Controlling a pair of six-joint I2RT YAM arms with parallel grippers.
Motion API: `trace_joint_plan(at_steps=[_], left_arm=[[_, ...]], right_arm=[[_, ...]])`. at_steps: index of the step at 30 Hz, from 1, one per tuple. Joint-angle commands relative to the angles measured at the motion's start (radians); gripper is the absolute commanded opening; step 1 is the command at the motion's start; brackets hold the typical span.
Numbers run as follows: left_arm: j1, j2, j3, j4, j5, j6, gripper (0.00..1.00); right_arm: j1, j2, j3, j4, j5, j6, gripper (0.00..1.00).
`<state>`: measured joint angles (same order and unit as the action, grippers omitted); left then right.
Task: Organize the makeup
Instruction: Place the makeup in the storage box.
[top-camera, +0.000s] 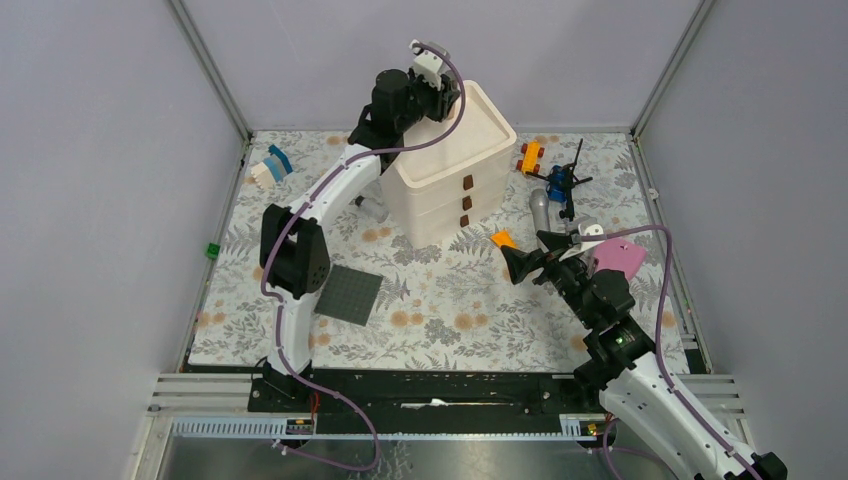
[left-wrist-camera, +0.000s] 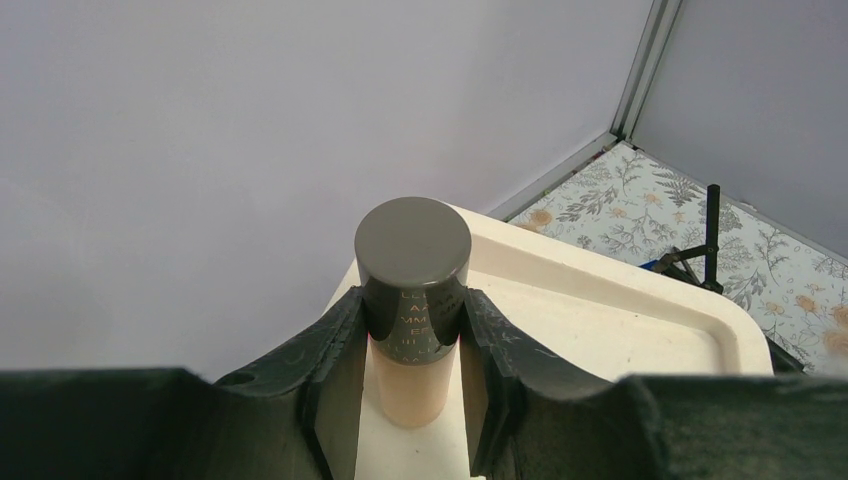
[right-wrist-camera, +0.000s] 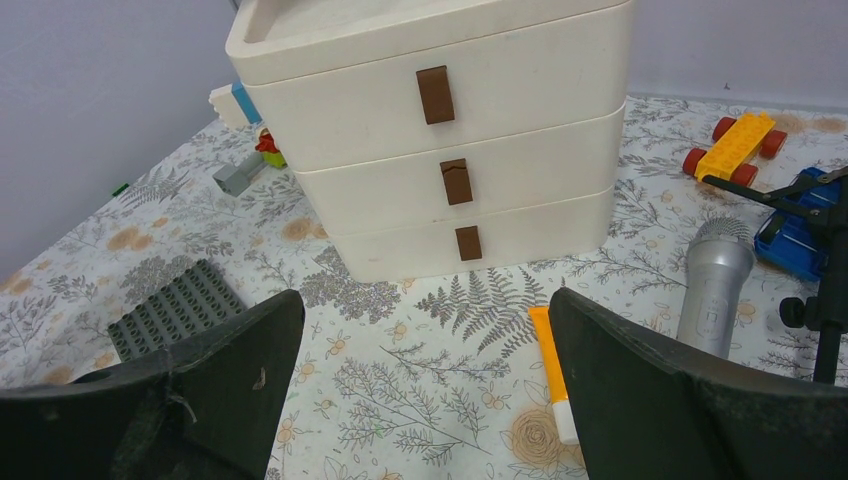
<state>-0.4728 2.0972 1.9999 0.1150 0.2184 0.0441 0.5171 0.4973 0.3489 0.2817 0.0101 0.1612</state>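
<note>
My left gripper (top-camera: 440, 95) hangs over the top tray of the white drawer unit (top-camera: 478, 140), shut on a dark-capped beige tube (left-wrist-camera: 412, 250). In the left wrist view the fingers (left-wrist-camera: 335, 345) press the cap from both sides. The tube stands upright, its base at or just above the tray floor (left-wrist-camera: 620, 320). My right gripper (top-camera: 525, 265) is open and high over the mat in front of the drawers (right-wrist-camera: 440, 160), holding nothing. An orange tube (right-wrist-camera: 553, 365) lies just inside its right finger (right-wrist-camera: 640, 380). A silver-grey tube (right-wrist-camera: 715, 285) lies further right.
A grey studded baseplate (top-camera: 350, 293) lies at the front left of the mat. A yellow toy car (top-camera: 530, 157) and a blue toy with black rods (top-camera: 562, 183) sit right of the drawers. Blue-and-white bricks (top-camera: 272, 167) lie at the back left. A pink piece (top-camera: 618, 258) is by my right arm.
</note>
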Motion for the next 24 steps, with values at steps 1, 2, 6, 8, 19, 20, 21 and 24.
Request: trace_joint_plan(at_steps=[1,2,6,8,19,20,21,24], left_arm=[[0.009,-0.012,-0.005,0.091,-0.003,-0.007,0.14],[0.010,-0.014,-0.008,0.091,-0.001,-0.007,0.20],[0.010,-0.021,-0.024,0.100,0.011,-0.007,0.39],[0.010,-0.023,-0.021,0.098,0.012,-0.010,0.41],[0.014,-0.037,-0.019,0.075,0.001,-0.016,0.67],[0.014,-0.040,-0.022,0.075,0.003,-0.018,0.69],[0.016,-0.040,-0.023,0.075,0.004,-0.017,0.71],[0.016,-0.043,-0.021,0.070,0.003,-0.018,0.77]], right_arm=[[0.004,-0.005,-0.006,0.045,0.009,-0.015,1.00],[0.004,-0.005,-0.005,0.045,0.008,-0.014,1.00],[0.004,-0.004,-0.008,0.045,0.008,-0.017,1.00],[0.004,-0.005,-0.008,0.045,0.008,-0.018,1.00],[0.004,-0.009,-0.012,0.044,-0.001,-0.016,1.00],[0.004,-0.009,-0.014,0.044,-0.001,-0.017,0.99],[0.004,-0.009,-0.015,0.045,-0.001,-0.018,1.00],[0.004,-0.008,-0.014,0.045,-0.003,-0.018,1.00]])
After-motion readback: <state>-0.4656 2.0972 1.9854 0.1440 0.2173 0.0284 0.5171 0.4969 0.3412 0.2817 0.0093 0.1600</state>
